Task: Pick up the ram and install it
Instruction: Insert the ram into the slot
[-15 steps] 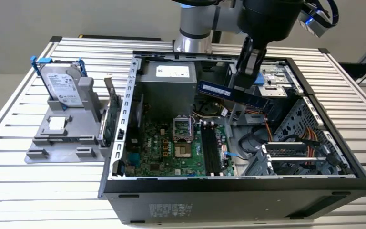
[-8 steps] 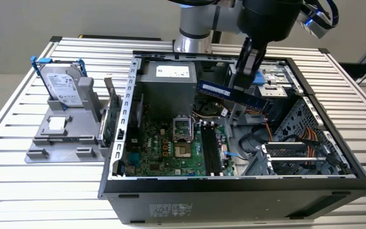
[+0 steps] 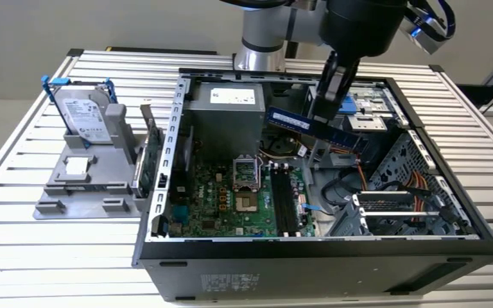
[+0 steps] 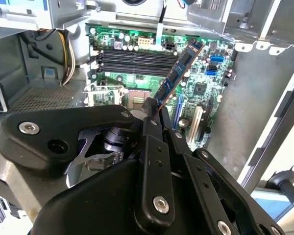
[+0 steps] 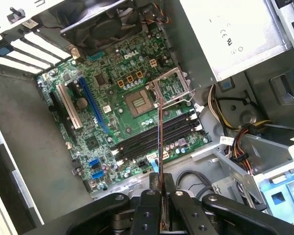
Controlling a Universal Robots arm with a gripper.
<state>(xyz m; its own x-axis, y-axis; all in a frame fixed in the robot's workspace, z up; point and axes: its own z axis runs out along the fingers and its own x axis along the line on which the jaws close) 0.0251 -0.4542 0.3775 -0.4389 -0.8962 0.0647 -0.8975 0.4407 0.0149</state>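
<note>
My gripper (image 3: 320, 120) is shut on the ram (image 3: 298, 120), a long bluish stick with dark chips. The stick hangs tilted in the air above the open computer case (image 3: 315, 247), over the area right of the power supply. In the second wrist view the ram (image 4: 179, 71) slants out from my gripper (image 4: 154, 110) over the green motherboard (image 4: 206, 88). In the first wrist view the ram (image 5: 159, 142) appears edge-on, rising from my gripper (image 5: 160, 185) and crossing the black memory slots (image 5: 142, 144). Those slots (image 3: 282, 200) lie bare on the motherboard (image 3: 216, 202), well below the stick.
A grey power supply (image 3: 225, 119) stands at the case's back. Bundled cables (image 3: 375, 176) and drive cages fill the exterior view's right of the case. Outside it, on the exterior view's left, a silver hard drive (image 3: 84, 115) with blue handles stands in a grey holder (image 3: 75, 186), beside a green expansion card (image 3: 149, 163).
</note>
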